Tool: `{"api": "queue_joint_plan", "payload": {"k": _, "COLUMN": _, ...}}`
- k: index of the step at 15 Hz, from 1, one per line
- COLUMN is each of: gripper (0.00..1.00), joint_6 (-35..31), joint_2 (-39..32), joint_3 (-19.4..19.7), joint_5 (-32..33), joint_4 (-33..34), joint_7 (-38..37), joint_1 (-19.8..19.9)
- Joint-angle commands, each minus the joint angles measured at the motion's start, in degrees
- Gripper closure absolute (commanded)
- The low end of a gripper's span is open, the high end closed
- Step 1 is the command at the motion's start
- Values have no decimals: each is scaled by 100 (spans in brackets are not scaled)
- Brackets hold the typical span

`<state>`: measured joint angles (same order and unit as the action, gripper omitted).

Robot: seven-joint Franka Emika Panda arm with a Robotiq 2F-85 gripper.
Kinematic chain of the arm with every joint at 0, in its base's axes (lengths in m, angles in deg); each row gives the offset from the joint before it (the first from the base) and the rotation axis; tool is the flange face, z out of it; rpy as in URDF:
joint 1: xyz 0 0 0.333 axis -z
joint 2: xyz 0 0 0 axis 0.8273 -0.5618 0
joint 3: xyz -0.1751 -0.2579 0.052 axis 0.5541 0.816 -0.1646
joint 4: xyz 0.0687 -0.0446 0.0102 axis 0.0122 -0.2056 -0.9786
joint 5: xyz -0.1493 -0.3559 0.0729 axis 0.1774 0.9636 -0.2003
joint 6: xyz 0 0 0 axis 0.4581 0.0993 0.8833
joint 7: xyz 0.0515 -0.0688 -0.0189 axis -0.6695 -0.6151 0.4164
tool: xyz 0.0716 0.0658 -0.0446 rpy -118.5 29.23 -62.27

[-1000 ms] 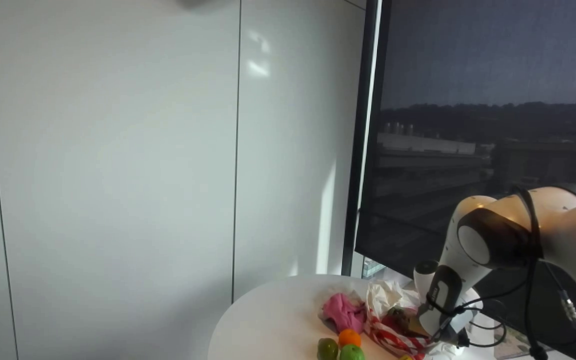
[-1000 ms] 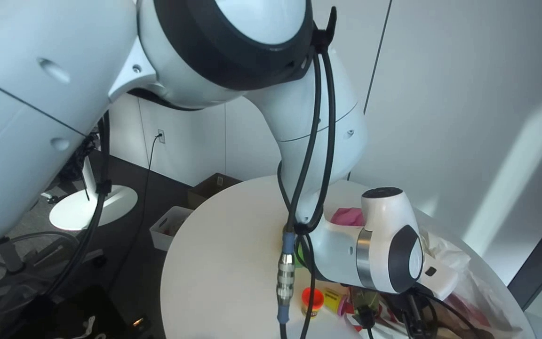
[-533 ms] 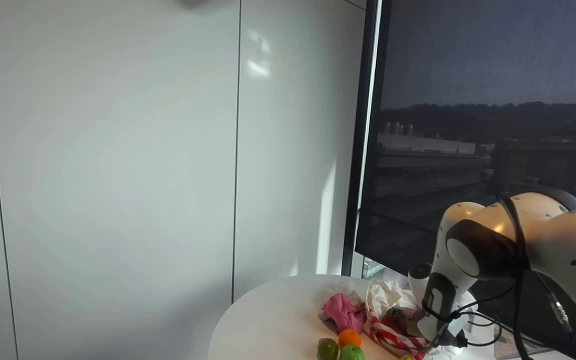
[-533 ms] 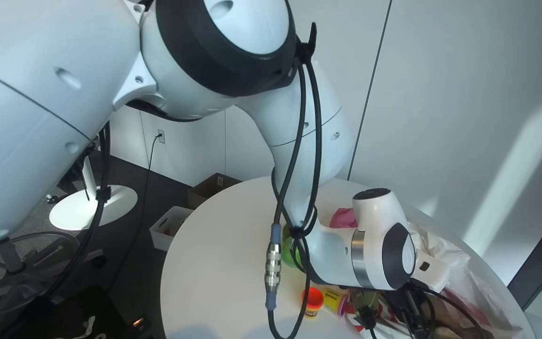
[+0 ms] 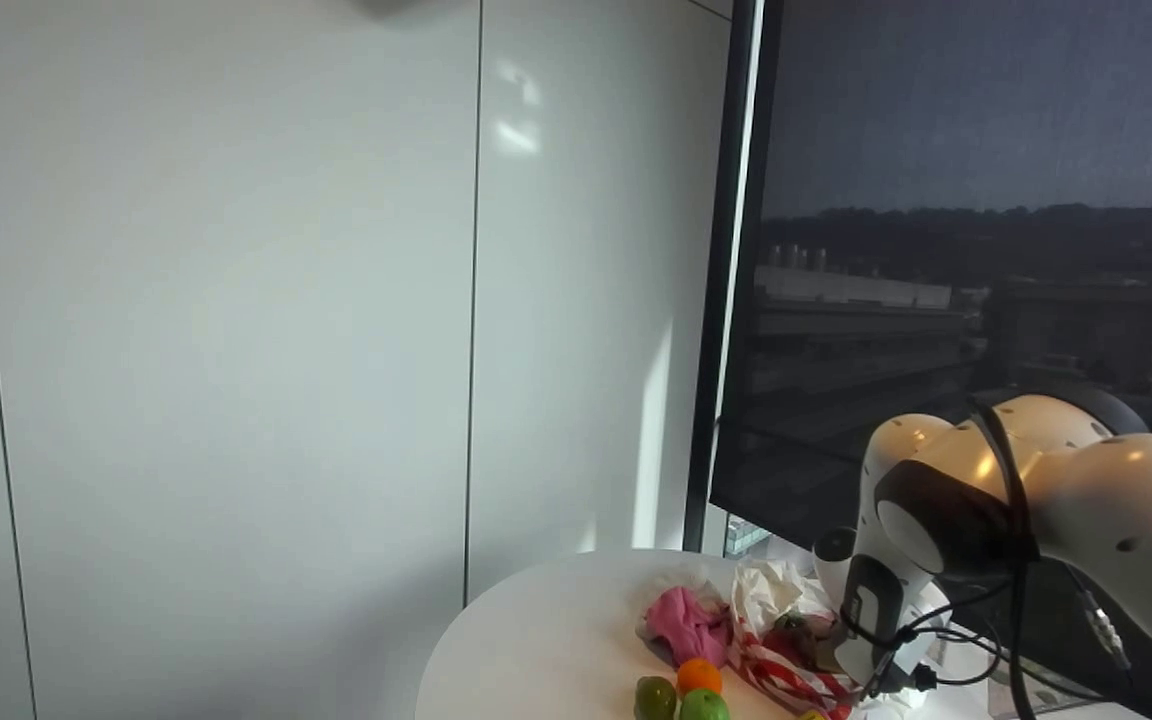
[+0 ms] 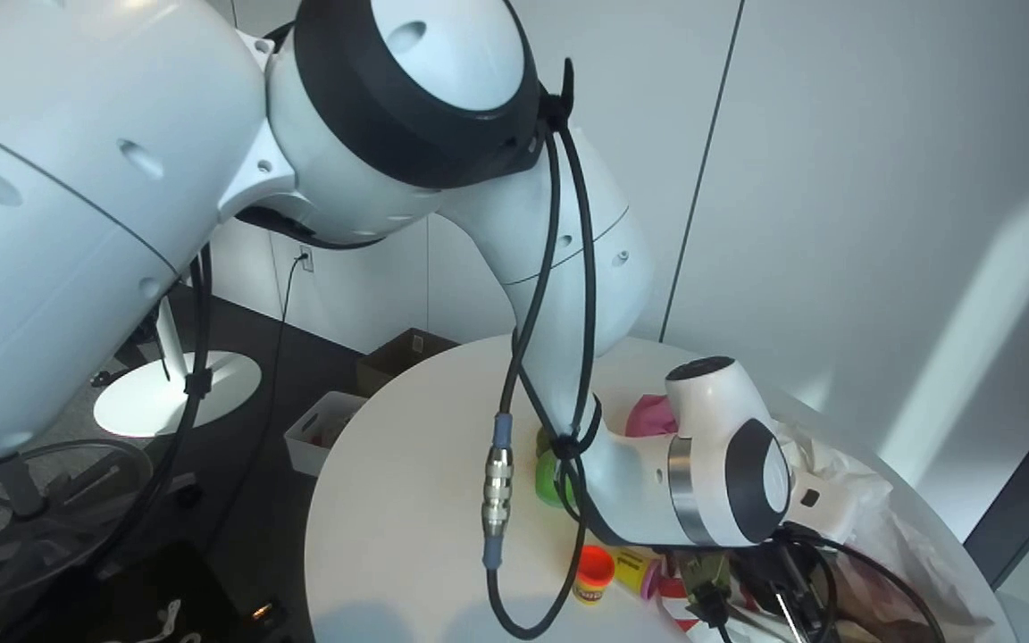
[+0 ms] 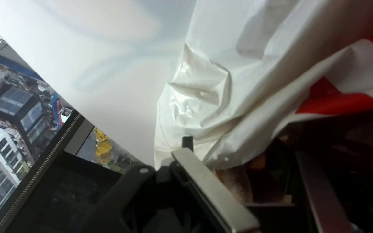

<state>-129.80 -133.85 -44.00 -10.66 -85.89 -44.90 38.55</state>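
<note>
Arm [image 6: 443,116] arches over the table [image 6: 416,509], pincer [image 7: 243,155] down by the bag [image 7: 206,97].

On the gripper [image 7: 243,157], the pads [image 7: 217,191] are showing a satin finish. Just past them, the bag [image 7: 202,97] is looking thin, glossy and crinkled, like waxed paper or plastic. Beside the gripper, the table [image 7: 118,68] is gleaming smooth. Above the gripper, the arm [image 6: 506,214] is shining like glossy plastic, its band [image 6: 682,487] is glinting like brushed metal, and its cables [image 6: 589,268] are looking matt and rubbery. Apart from the gripper, the pink bundle [image 5: 686,625] is looking soft and matt, like cloth, while the lid [image 6: 596,564] is showing smooth plastic
</note>
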Motion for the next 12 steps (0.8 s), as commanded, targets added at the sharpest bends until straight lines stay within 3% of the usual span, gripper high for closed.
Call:
{"api": "queue_joint_plan", "payload": {"k": 1, "gripper": 68, "joint_6": -217, "joint_2": -227, "joint_3": 224, "joint_5": -279, "joint_4": 99, "joint_7": 185, "joint_1": -178}}
{"api": "queue_joint_plan", "payload": {"k": 3, "gripper": 84, "joint_6": -293, "joint_2": -271, "joint_3": 258, "joint_5": -388, "joint_4": 75, "joint_7": 238, "joint_1": -221}}
{"api": "queue_joint_plan", "payload": {"k": 6, "gripper": 93, "joint_6": -317, "joint_2": -281, "joint_3": 264, "joint_5": -553, "joint_4": 49, "joint_7": 337, "joint_1": -242}}
{"api": "queue_joint_plan", "payload": {"k": 12, "gripper": 86, "joint_6": -6, "joint_2": -98, "joint_3": 141, "joint_5": -843, "joint_4": -37, "joint_7": 631, "joint_1": -192}}
